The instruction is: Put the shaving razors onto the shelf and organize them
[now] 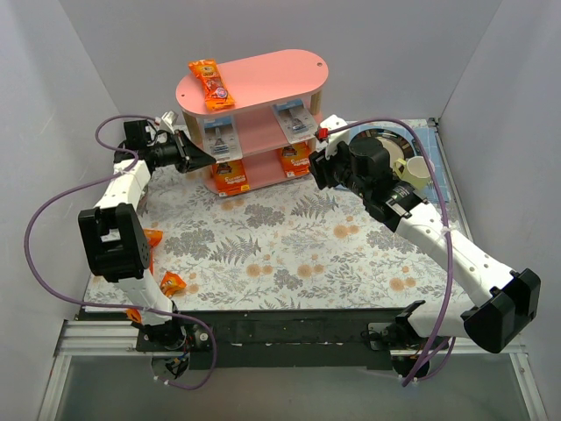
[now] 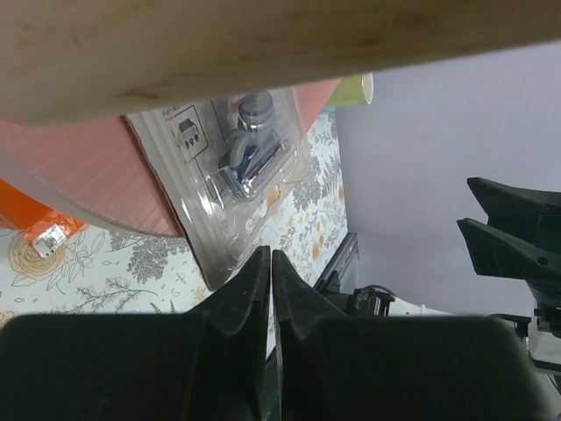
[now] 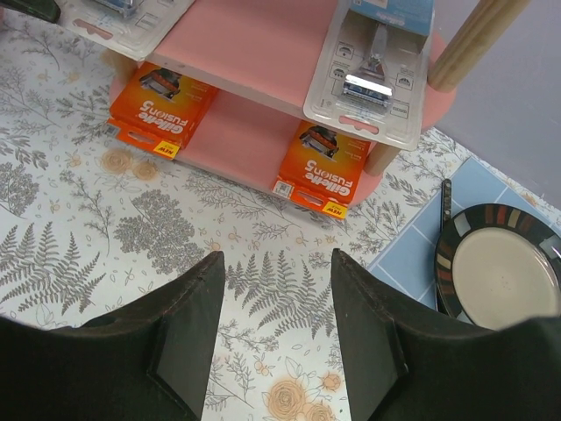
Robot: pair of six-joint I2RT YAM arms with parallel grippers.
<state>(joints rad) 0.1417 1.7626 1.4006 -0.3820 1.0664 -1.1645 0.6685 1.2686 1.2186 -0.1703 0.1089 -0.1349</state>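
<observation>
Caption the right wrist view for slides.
Open right end effector faces the pink shelf: two orange razor boxes below, two blister packs above.

A cloth [image 1: 280, 250] with grey ferns and orange flowers covers the table. At its far right corner lies a blue mat [image 3: 478, 189]. On the mat is a dark plate [image 3: 495, 276] with a striped rim and a cream middle. A pale mug [image 1: 419, 171] stands just beside the plate. Plain walls [image 1: 53, 88] stand around.
</observation>
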